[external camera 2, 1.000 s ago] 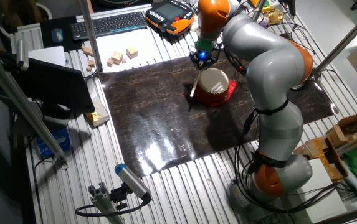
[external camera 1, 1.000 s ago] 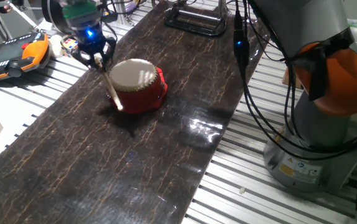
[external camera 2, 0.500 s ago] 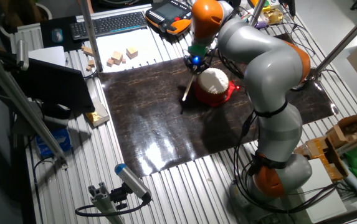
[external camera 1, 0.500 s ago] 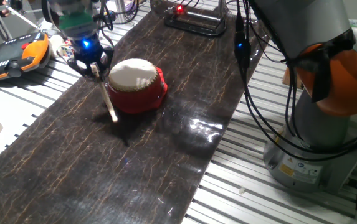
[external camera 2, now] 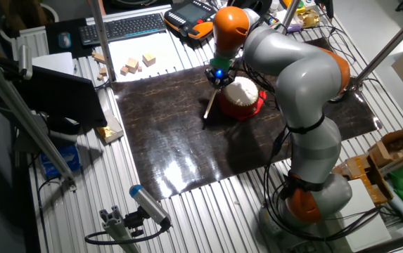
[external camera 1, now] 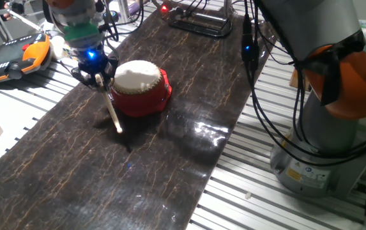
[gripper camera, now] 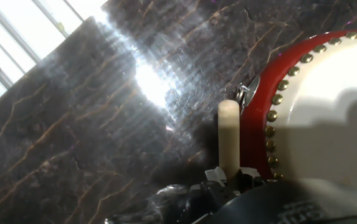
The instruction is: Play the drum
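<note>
The small red toy drum with cream skin and brass-studded rim (external camera 1: 140, 88) sits on the dark marbled mat (external camera 1: 138, 166). Just beside it, the black two-finger gripper (external camera 1: 97, 78) clasps a pale wooden drumstick (external camera 1: 112, 107), its tip seemingly off the skin.

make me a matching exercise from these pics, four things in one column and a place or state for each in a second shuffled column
Things:
1. small red toy drum with cream skin
2. pale wooden drumstick
3. pale wooden blocks
4. gripper

Places or states:
a. hangs tip down beside the drum, off the skin
b. sits on the dark marbled mat
c. shut on the stick's upper end
d. lie off the mat, near the black keyboard

Pairs: 1-b, 2-a, 3-d, 4-c
</note>
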You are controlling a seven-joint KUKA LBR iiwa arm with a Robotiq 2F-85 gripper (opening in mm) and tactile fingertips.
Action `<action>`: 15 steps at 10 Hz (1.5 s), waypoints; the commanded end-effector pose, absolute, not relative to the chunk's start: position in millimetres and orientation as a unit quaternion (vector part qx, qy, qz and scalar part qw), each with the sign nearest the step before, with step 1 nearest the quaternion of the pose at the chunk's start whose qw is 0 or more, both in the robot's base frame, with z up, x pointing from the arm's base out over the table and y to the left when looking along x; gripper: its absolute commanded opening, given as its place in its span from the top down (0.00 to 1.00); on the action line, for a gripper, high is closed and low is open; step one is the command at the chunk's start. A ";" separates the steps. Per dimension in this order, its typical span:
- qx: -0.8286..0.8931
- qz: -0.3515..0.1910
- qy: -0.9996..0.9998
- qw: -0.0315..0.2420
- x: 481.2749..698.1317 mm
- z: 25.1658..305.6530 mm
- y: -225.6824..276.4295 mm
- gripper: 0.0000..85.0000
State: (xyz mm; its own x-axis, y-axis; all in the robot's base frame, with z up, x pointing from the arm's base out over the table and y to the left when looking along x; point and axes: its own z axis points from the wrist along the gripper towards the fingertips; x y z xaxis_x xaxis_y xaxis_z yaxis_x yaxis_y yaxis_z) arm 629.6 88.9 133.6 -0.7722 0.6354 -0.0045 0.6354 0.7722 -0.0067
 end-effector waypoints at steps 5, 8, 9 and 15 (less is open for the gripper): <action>0.327 0.010 0.945 -0.005 615.7 136.1 94.1 0.95; 0.297 0.010 0.955 -0.012 615.3 137.1 94.0 0.95; 0.285 0.007 0.958 -0.015 615.3 137.1 94.0 0.95; 0.222 -0.012 0.974 -0.041 615.3 137.1 94.0 0.94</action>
State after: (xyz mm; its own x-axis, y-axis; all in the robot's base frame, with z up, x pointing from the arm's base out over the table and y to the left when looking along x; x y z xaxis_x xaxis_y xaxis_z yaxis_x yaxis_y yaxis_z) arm 615.2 94.4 136.8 -0.8976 0.4345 0.0749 0.4327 0.9007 -0.0399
